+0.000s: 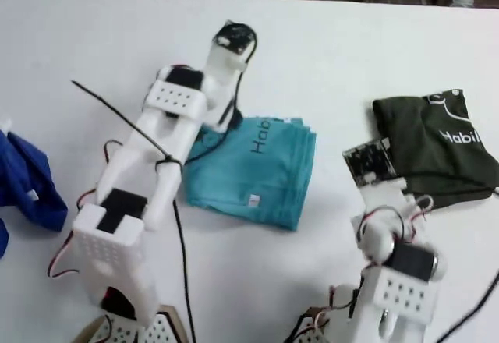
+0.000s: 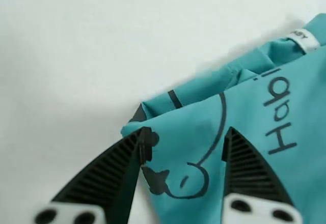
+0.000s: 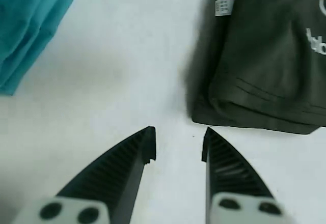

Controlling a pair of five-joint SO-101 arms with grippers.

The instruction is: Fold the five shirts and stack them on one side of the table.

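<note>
A folded teal shirt [image 1: 253, 173] lies in the middle of the white table [image 1: 327, 54]. My left gripper [image 2: 184, 141] hovers open over its printed corner, the teal shirt [image 2: 239, 132] spread under both fingers. A folded dark green shirt [image 1: 437, 144] lies at the right side of the table. My right gripper [image 3: 178, 143] stands open over bare table, just short of the dark green shirt [image 3: 270, 56], with the teal shirt [image 3: 30, 25] farther off to the other side. A crumpled blue shirt [image 1: 27, 183] sits at the left edge.
The left arm [image 1: 156, 156] stretches diagonally over the table with a black cable [image 1: 117, 117] along it. The right arm [image 1: 390, 257] stands at the front right. Bare table lies at the back and between the two folded shirts.
</note>
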